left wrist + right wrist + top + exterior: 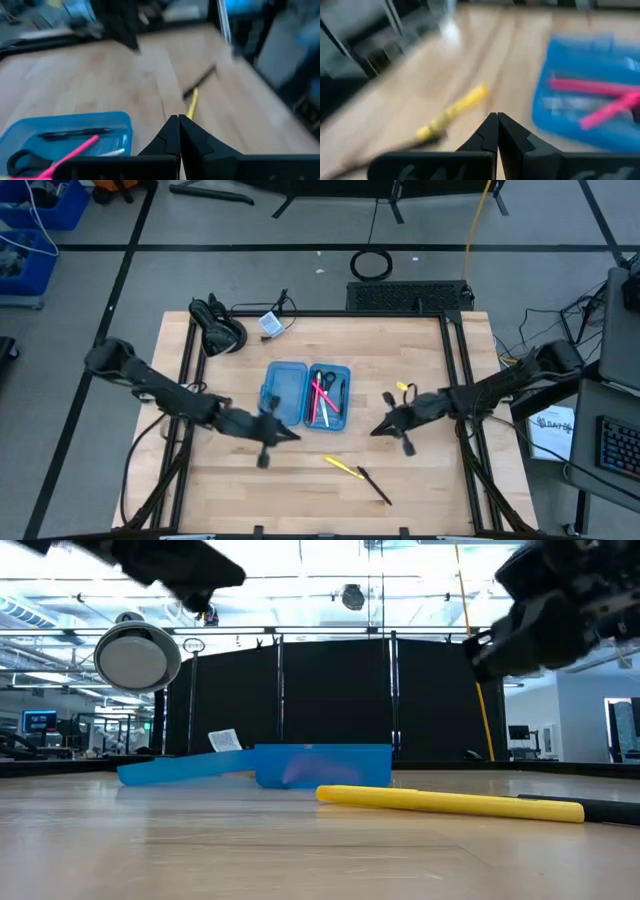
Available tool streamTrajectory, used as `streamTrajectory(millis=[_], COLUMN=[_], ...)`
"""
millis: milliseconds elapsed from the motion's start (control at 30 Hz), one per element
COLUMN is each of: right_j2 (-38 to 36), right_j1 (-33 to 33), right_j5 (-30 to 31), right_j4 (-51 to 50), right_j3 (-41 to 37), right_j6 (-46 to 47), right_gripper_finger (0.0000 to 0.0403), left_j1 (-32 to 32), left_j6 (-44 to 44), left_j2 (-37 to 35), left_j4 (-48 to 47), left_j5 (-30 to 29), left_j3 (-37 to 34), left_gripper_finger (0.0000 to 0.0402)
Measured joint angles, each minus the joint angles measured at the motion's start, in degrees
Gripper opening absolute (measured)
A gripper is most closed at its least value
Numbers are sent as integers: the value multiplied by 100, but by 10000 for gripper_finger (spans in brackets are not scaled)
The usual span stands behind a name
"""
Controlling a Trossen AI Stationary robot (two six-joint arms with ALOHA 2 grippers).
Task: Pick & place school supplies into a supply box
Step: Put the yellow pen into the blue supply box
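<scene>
The supply box (305,394) lies open on the middle of the table. Its right half (331,398) holds pink pens (600,86), a black pen (75,133) and black-handled scissors (22,161). A yellow pen (342,467) and a black pen (376,486) lie flat on the wood near the table's front. My left gripper (296,437) hovers shut just in front of the box's left half, above the table. My right gripper (376,430) hovers shut to the right of the box, its tips pointing toward the yellow pen (455,112). Neither holds anything.
A small yellow tag sits on my right arm's cable. A black device (218,328) with cables and a small card (270,323) sit at the far left corner. Black frame rails (458,380) border the table's sides.
</scene>
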Motion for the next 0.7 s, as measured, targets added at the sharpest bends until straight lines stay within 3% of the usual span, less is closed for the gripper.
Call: streamTrajectory(millis=[100,267,500,700], right_j2=[83,345,1514,2946], right_j1=[362,673,854,747], right_j5=[726,992,1544,1566], right_j4=[-1534,-3082,-4874,-6227], right_j3=[830,2062,4218,6111], right_j6=[164,1082,1349,1557], right_gripper_finger=[0,0,0,0], left_j1=[116,161,159,159], left_j6=[-422,-956,-810,-706], left_j2=[-511,-1161,-1450,-1450], left_j4=[1343,2026,2124,2104], left_j5=[-92,-540,-874,-872], left_j3=[-1000,-1835,-2049,-2049], left_gripper_finger=[2,9,31,24])
